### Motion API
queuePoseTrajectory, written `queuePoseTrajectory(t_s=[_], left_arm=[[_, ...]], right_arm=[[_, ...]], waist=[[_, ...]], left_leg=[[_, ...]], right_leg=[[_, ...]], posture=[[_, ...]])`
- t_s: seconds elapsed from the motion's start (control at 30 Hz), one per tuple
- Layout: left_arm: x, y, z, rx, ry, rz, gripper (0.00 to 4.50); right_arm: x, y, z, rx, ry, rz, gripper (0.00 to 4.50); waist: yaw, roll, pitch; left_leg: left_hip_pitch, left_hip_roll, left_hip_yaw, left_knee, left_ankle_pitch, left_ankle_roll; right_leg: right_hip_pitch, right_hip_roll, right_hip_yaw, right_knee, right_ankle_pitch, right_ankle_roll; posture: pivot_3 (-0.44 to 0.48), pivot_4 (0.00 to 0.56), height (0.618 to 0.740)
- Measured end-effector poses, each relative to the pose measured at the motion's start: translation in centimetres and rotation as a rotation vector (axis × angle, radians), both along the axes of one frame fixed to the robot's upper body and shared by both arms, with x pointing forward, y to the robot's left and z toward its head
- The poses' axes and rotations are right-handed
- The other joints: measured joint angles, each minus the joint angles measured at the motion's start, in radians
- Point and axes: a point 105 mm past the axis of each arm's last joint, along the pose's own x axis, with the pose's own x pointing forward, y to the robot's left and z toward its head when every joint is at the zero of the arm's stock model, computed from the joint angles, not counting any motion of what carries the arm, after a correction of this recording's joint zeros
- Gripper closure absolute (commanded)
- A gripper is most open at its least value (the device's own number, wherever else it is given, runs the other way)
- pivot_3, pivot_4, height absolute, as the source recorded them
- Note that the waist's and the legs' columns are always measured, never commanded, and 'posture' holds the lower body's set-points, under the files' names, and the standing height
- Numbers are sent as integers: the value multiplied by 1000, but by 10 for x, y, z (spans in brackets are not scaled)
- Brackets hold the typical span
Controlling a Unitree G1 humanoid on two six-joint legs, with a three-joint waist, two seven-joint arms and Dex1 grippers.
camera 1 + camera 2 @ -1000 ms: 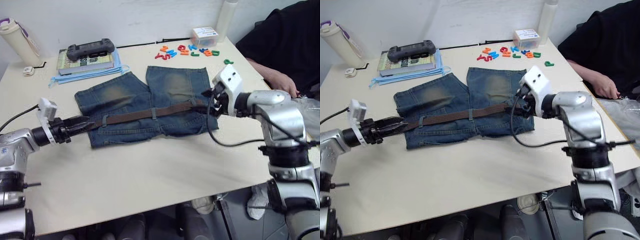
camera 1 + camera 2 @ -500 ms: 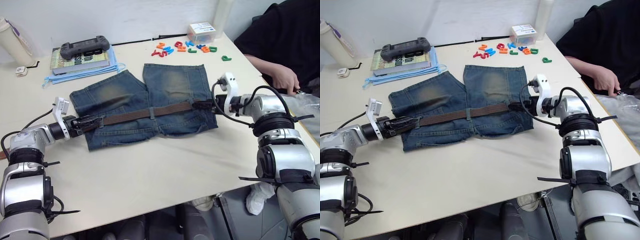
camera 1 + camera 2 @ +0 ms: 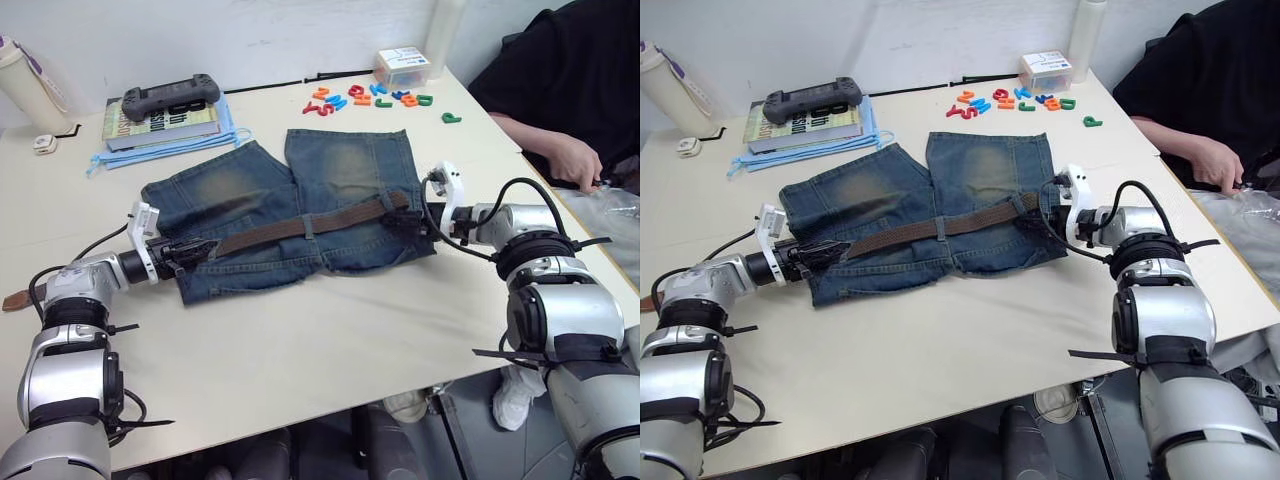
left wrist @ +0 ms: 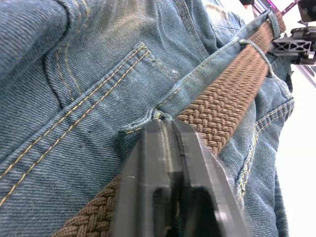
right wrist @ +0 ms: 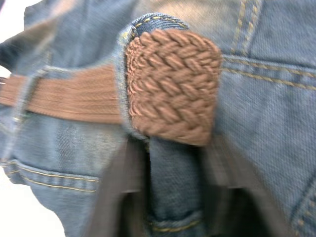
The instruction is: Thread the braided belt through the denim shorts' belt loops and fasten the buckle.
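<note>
The denim shorts (image 3: 300, 190) lie flat mid-table, waistband toward me. The braided belt (image 3: 300, 226) runs along the waistband under the belt loops (image 3: 309, 226). My left gripper (image 3: 196, 248) lies on the belt's left part; in the left wrist view its fingers (image 4: 163, 163) are pressed together over the weave beside a loop (image 4: 148, 116). My right gripper (image 3: 408, 216) is at the belt's right end (image 5: 170, 84), which curls over a denim loop at the waistband's right edge. A brown strap end (image 3: 14, 298) lies by my left arm. The buckle is hidden.
At the back left, a book with a black controller (image 3: 168, 98) rests on blue masks, with a bottle (image 3: 22, 78) beyond it. Coloured letters (image 3: 370, 98) and a small box (image 3: 403, 65) sit at the back right. A person (image 3: 560, 80) sits at the right, hand (image 3: 565, 160) on the table edge.
My left gripper has slid right onto the waistband. The right gripper has pushed left, and the belt's right end has bunched upward. The camera shifted early on.
</note>
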Motion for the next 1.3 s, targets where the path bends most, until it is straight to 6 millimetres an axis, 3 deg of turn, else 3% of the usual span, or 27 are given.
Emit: queuePoseTrajectory(t_s=[0.27,0.33,0.37,0.53,0.6,0.67,0.83,0.93,1.03,1.2,1.3], left_arm=[[2,0,2,35,-39,4,4500],[6,-2,14,113,-175,16,4500],[-2,-6,24,236,-340,-26,4500],[-29,-13,22,504,-623,-102,4500],[-47,-22,22,603,-769,-168,4500],[-66,-30,24,706,-966,-227,4500],[-91,-25,17,846,-1159,-326,4500],[-102,-22,6,888,-1183,-398,4500],[-128,-16,-26,912,-1144,-559,4500],[-139,-13,-39,919,-1135,-642,4500],[-137,0,-49,951,-1067,-638,4500]], right_arm=[[-1,5,12,0,-74,66,4423],[-5,5,20,-90,-237,140,4423],[-16,1,13,-181,-374,201,4423],[-37,-10,-9,-387,-550,242,4423],[-44,-14,-13,-479,-660,244,4423],[-66,-13,-8,-602,-875,311,4423],[-99,-18,-19,-844,-1124,491,4423],[-111,-22,-26,-915,-1170,567,4423],[-134,-33,-45,-1037,-1186,757,4423],[-138,-37,-47,-1101,-1189,814,4423],[-138,-36,-50,-1109,-1146,807,4423]], waist=[[0,0,0],[1,0,0],[2,0,0],[5,0,0],[10,0,0],[28,0,0],[41,0,0],[47,0,0],[55,1,0],[58,1,0],[57,1,0]], left_leg=[[-1,0,0,3,0,0],[-2,0,-1,4,-1,-1],[-2,1,-1,5,-1,0],[-2,0,0,6,-2,1],[-2,1,0,7,-2,1],[0,1,2,7,-3,0],[2,1,4,7,-4,2],[2,1,5,7,-4,3],[3,1,8,7,-5,6],[10,2,8,7,-6,8],[17,2,8,5,-8,11]], right_leg=[[0,-1,0,2,0,0],[0,-1,0,2,0,0],[-1,-1,-1,2,0,0],[-1,-1,-1,1,0,0],[-1,-1,-1,0,0,0],[0,0,0,-2,0,0],[2,1,2,-2,0,-1],[2,2,2,-2,0,-1],[4,4,3,-5,1,0],[13,6,2,-8,2,0],[21,6,2,-11,2,0]], posture=[[0,150,731],[0,150,731],[0,150,731],[0,150,731],[0,150,731],[0,150,731],[0,150,731],[0,150,731],[0,150,731],[0,150,731],[0,150,731]])
